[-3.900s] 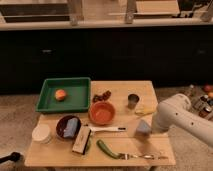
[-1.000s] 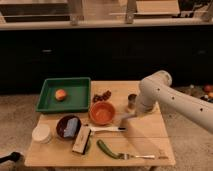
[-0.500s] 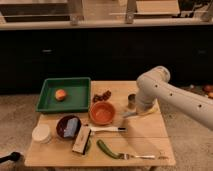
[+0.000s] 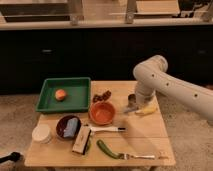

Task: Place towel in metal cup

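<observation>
The small metal cup point(image 4: 131, 98) stands upright on the wooden table point(image 4: 145, 137), at its right side near the back. My gripper point(image 4: 132, 107) hangs from the white arm point(image 4: 165, 82) and is right at the cup, just in front of it and partly covering it. I cannot make out a towel at the gripper. A blue folded cloth-like thing point(image 4: 71, 127) lies in a dark bowl point(image 4: 62, 127) at the front left.
A green tray point(image 4: 50, 102) with an orange fruit point(image 4: 60, 94) sits back left. An orange bowl point(image 4: 102, 113), dark berries point(image 4: 102, 96), a banana point(image 4: 148, 110), a white tub point(image 4: 41, 133), a box point(image 4: 81, 140), a green vegetable point(image 4: 107, 149) and a fork point(image 4: 140, 156) lie on the table.
The arm has swung from the table's front right to the back, and the gripper has risen next to the metal cup. Nothing else on the table has moved.
</observation>
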